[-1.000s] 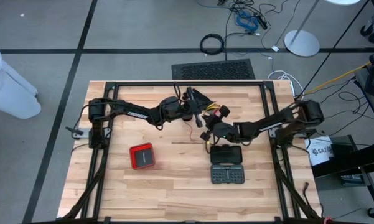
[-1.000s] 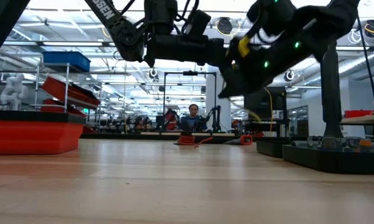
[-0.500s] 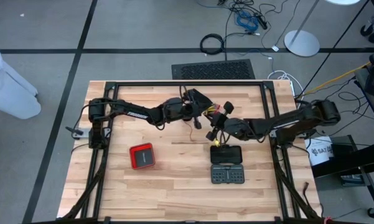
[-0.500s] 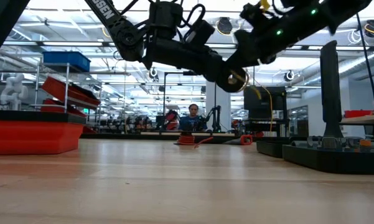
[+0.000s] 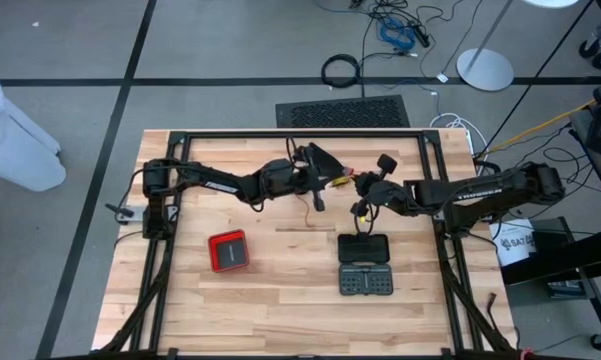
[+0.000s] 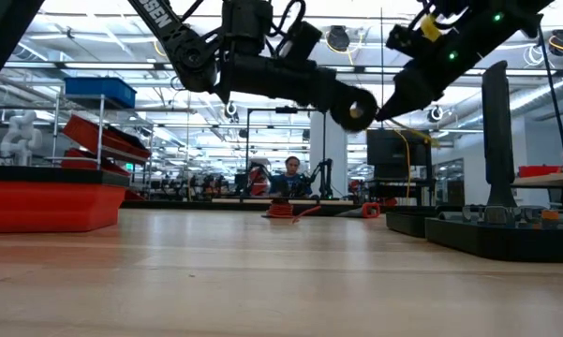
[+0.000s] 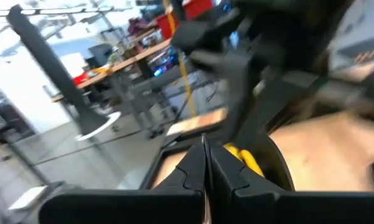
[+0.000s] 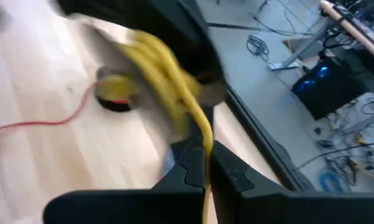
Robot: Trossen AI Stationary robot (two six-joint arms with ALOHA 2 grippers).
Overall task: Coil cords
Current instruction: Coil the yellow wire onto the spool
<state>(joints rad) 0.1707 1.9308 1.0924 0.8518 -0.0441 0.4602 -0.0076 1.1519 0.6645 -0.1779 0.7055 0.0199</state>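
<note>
Two cords show: a yellow one [image 8: 174,87] and a thin reddish-orange one [image 5: 311,214]. Both my grippers meet above the table's far middle. My left gripper [image 5: 323,188] points level toward the right edge and is shut on a black reel of yellow cord. The reddish-orange cord lies on the wood. My right gripper [image 5: 362,200] faces it from the right, tipped slightly down, and is shut on the yellow cord. That cord's other end is hidden among the two grippers. My left gripper holds the black reel of yellow cord [image 7: 205,144] between its two fingers, which come level from the table's left. The reddish-orange cord lies slack below it on the table. My right gripper pinches the yellow cord [image 8: 205,142] between its two fingers, slanting down from the table's right. The cord runs on from the fingertips toward my left gripper, clear of the table.
A red box [image 5: 228,250] lies at the near left. A black case [image 5: 364,246] and a black tray of small parts [image 5: 366,280] lie near the middle right. A black frame [image 5: 280,133] rims the table. A person [image 6: 290,173] sits far behind.
My right gripper has risen and drawn back toward the table's right and far edges, staying shut and taking the yellow cord with it, away from the black case. My left gripper has kept its place.
</note>
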